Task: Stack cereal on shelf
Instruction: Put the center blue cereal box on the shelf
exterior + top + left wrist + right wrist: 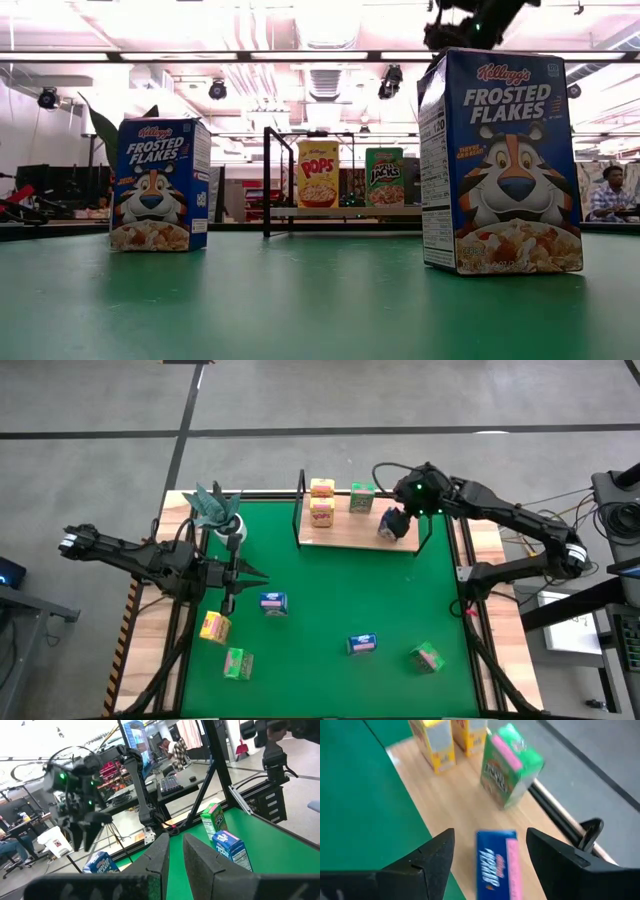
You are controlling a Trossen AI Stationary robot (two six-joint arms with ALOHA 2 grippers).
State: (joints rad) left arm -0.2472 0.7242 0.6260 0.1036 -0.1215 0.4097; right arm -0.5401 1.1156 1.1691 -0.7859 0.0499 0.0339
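The shelf (350, 535), a wooden board in a black wire frame, stands at the mat's far side. On the board stand two yellow cereal boxes (322, 500), a green one (509, 765) and a blue one (496, 865). My right gripper (490, 857) hovers open above the blue box, one finger on either side of it with a gap on both sides. My left gripper (176, 855) hangs over the mat's left part, pointing level, shut on nothing. On the mat stand two blue boxes (273, 603) (362, 645), two green ones (238, 663) (427, 657) and a yellow one (215, 627).
A white pot with a teal plant (222, 510) stands at the table's far left corner, close to my left arm. The shelf's black upright posts (301, 510) rise at its corners. The green mat (330, 680) has bare room between the loose boxes.
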